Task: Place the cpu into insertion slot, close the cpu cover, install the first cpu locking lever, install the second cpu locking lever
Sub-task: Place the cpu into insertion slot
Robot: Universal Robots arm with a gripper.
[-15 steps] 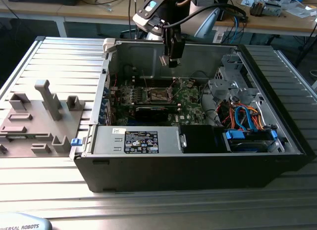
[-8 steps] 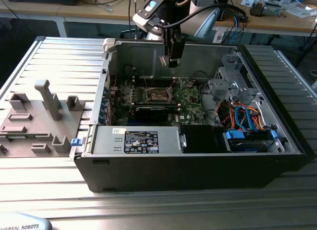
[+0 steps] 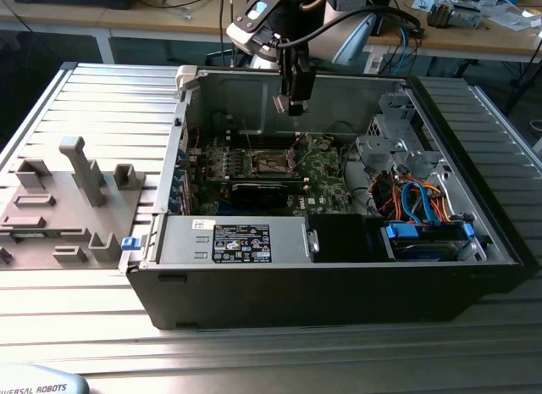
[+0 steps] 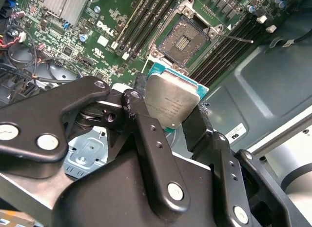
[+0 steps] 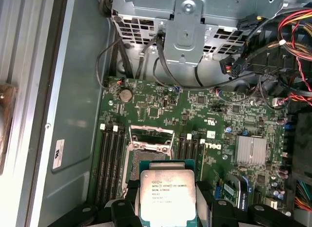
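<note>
Fig. My fingers (image 4: 146, 123) clamped on the cpu (image 4: 170, 102), above the insertion slot (image 4: 184, 39).
Open computer case (image 3: 339, 284) lies on a ribbed grey surface (image 3: 102, 97); cluttered wooden benches (image 3: 491, 40) stand behind.

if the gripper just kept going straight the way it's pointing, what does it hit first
Most likely the insertion slot: the gripper, shut on the cpu, points down at the green motherboard with nothing between. Depth is unclear, so it may land just beside the slot.
</note>
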